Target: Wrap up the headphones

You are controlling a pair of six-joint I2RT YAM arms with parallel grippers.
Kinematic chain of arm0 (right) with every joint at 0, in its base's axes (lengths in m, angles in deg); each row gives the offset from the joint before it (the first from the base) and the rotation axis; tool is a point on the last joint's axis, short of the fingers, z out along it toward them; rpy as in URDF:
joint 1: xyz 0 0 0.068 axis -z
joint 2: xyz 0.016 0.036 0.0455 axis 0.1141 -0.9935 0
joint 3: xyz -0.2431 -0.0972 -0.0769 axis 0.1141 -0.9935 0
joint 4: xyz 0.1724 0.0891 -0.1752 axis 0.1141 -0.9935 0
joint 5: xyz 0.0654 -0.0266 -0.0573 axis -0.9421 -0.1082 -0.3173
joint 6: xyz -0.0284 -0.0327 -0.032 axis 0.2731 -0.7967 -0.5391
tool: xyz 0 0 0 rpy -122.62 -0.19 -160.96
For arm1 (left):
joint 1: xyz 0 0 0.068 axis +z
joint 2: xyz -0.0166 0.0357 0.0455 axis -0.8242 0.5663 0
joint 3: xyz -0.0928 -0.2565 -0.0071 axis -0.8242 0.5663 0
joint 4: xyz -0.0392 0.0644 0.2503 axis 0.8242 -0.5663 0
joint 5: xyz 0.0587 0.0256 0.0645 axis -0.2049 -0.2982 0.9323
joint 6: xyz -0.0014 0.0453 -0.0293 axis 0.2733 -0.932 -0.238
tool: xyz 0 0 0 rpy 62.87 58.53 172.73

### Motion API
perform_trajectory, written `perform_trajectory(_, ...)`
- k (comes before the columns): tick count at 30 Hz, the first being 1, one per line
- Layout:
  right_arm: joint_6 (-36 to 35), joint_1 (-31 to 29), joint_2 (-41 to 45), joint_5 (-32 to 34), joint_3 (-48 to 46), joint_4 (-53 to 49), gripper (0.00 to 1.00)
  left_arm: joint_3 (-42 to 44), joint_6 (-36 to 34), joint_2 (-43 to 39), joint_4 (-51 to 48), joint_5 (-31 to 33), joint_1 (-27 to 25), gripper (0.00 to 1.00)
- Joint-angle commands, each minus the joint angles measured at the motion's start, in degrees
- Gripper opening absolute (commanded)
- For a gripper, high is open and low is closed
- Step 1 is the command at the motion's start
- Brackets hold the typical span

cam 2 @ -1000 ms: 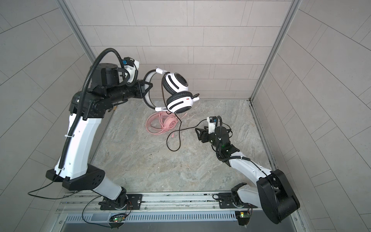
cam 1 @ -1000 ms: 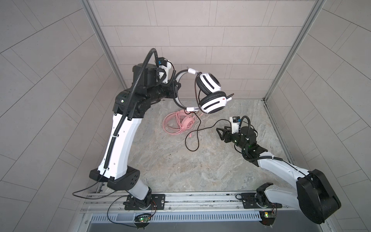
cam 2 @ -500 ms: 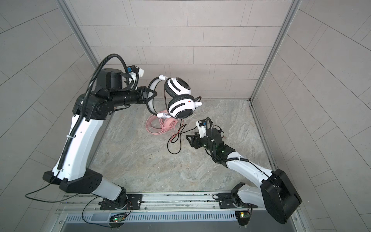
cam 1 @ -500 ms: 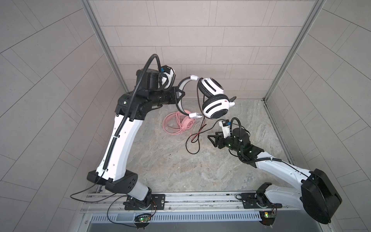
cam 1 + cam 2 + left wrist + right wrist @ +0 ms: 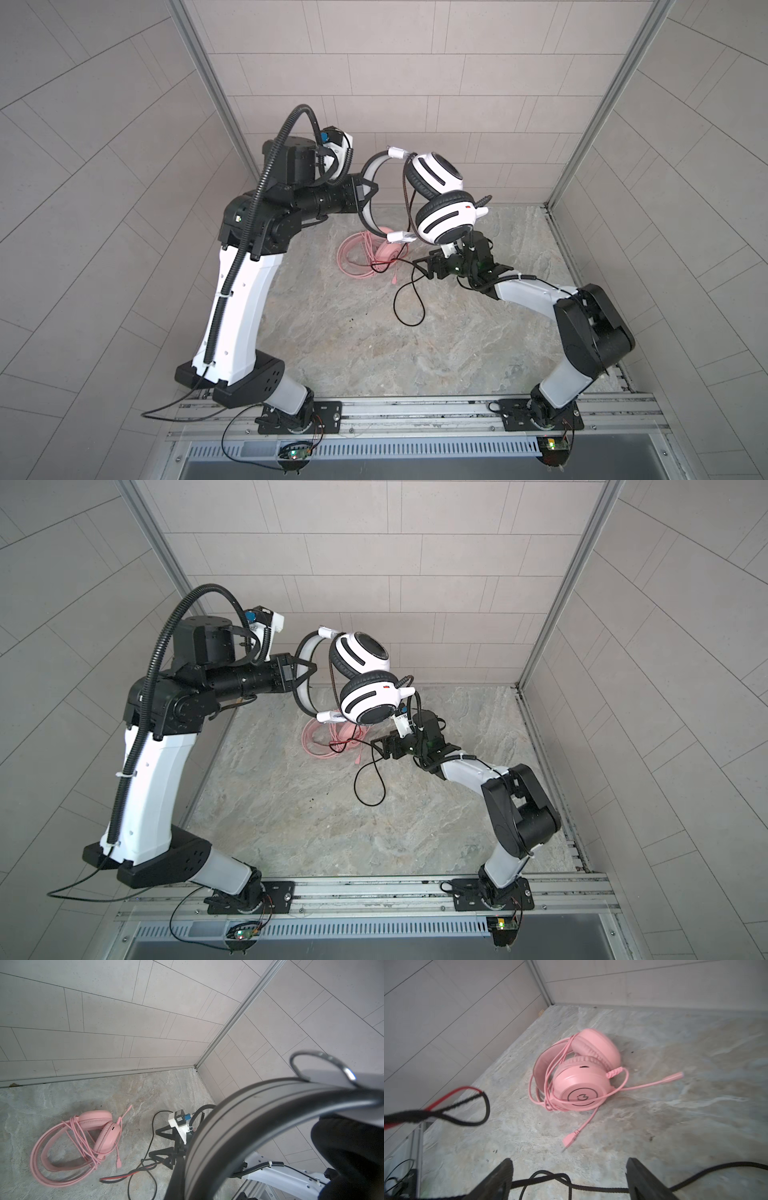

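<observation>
The black cable (image 5: 600,1189) is the part to take hold of. It is thin, limp and light, it loops loosely on the stone table (image 5: 332,332), and I judge it will slip or kink unless it is pinched firmly on a straight stretch. The right gripper (image 5: 569,1161) sits low over it with its fingers (image 5: 502,1176) wide apart. The cable runs across the gap between them, not pinched.

Just beyond lies the pink headset (image 5: 581,1084), flat on the table with its pink cord already wound around the cups and band and the plug end trailing free. It looks finished.

Farther back and lifted clear of the table hangs the white-and-black headset (image 5: 444,220). The left gripper (image 5: 371,192) is clamped on its headband (image 5: 371,169). The band looks stiff enough to carry the weight. The two cups are bulky, white shells with black stripes and black cushions, and they probably swing and add heft. A short mic stalk juts from the lower cup and looks fragile, so it is best avoided. The cable drops from the cups down to the table.
</observation>
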Motion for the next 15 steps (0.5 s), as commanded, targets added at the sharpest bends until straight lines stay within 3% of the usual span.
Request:
perform_trajectory(1, 1.62, -1.04, 0.27, -5.0, -0.64, 4.79, 0.86, -2.12, 1.83, 0.15, 2.18, -0.3, -0.02, 0.0)
perform_trajectory(9, -2.34, -0.7, 6.88, -2.44, -3.71, -0.72, 0.83, -1.47, 0.24, 0.48, 1.53, 0.3, 0.07, 0.0)
perform_trajectory(11, -2.4, 0.78, 9.86, 1.2, -5.6, -2.71, 0.84, -0.67, -0.6, 0.03, 1.45, 0.6, 0.07, 0.0)
perform_trajectory(15, -1.08, 6.11, 13.82, -1.6, -8.24, -3.18, 0.83, -0.14, -0.8, -0.51, 1.38, 1.03, 0.16, 0.0)
